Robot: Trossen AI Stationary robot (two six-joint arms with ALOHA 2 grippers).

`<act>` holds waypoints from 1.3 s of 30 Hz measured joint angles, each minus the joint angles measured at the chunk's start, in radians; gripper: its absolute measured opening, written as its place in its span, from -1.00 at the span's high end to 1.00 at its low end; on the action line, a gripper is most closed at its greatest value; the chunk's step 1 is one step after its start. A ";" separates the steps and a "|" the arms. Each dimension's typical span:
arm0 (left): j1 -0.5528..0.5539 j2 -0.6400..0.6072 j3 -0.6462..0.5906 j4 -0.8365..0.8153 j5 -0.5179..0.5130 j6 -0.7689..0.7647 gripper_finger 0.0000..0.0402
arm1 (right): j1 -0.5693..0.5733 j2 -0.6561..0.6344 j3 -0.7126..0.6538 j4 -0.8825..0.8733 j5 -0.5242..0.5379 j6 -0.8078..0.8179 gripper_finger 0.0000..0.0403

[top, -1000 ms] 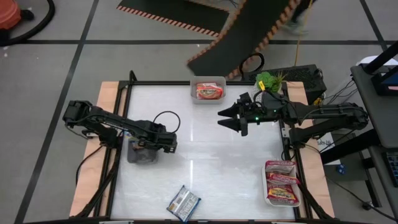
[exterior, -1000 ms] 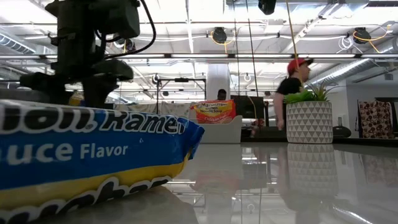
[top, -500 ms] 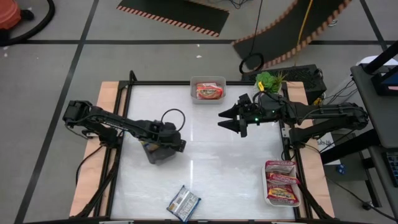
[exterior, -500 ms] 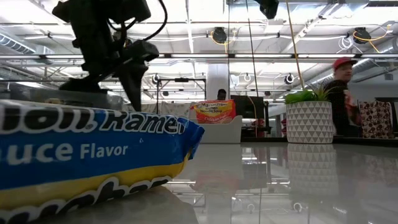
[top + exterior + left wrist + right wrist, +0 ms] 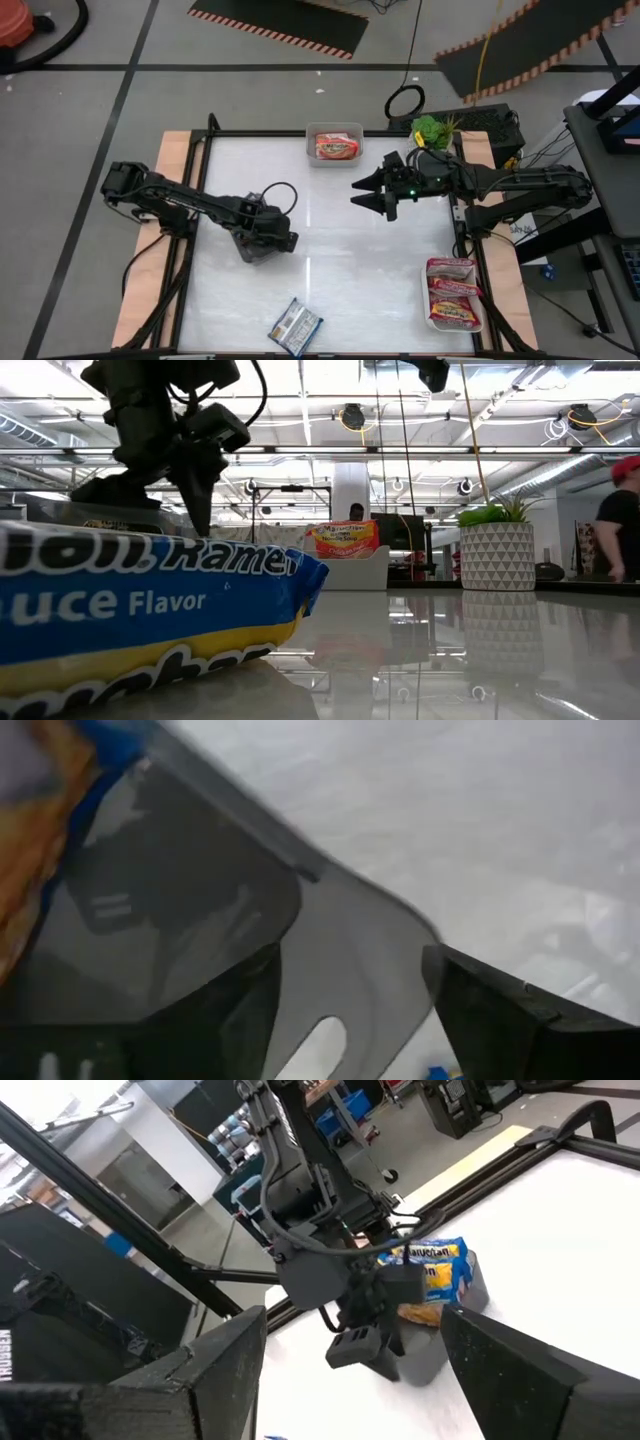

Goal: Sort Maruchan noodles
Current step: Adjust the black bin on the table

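White glossy tabletop [image 5: 330,250] in black frame. Small grey plastic tray [image 5: 334,132] at far edge, white tray [image 5: 478,322] near right corner. Green potted plant [image 5: 430,128] in patterned white pot [image 5: 497,556]. Person [image 5: 618,520] beyond table, right.

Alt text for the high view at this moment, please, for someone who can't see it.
Overhead view of a white table: the left gripper is at a grey tray on the left side, while the right gripper hangs open over the far middle. An orange-red packet sits in a far-edge tray, a blue packet lies near the front, and more red packets fill a right-hand tray.
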 joint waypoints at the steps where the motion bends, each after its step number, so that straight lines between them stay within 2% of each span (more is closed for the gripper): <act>1: -0.003 0.000 0.000 -0.010 -0.002 -0.035 -0.20 | 0.000 0.000 0.000 -0.005 0.000 -0.002 -0.44; 7: -0.043 0.001 0.001 -0.021 -0.036 -0.257 0.05 | 0.000 0.000 0.000 -0.037 0.000 -0.004 -0.44; 14: -0.101 0.001 0.001 -0.020 -0.025 -0.270 0.23 | 0.000 0.000 0.000 -0.036 0.000 -0.021 -0.44; 18: -0.126 0.000 0.001 -0.030 -0.021 -0.159 0.35 | 0.000 0.000 0.000 -0.037 0.002 -0.034 -0.44; 26: -0.138 -0.003 0.004 -0.074 -0.031 0.029 0.76 | -0.007 0.000 -0.034 -0.019 0.002 -0.045 -0.44; 30: -0.137 -0.003 0.004 -0.075 -0.031 0.137 0.80 | -0.007 0.000 -0.051 -0.017 0.002 -0.025 -0.44; 39: -0.121 -0.002 0.003 -0.074 -0.014 0.506 0.83 | -0.008 0.000 -0.055 0.030 0.001 -0.024 -0.44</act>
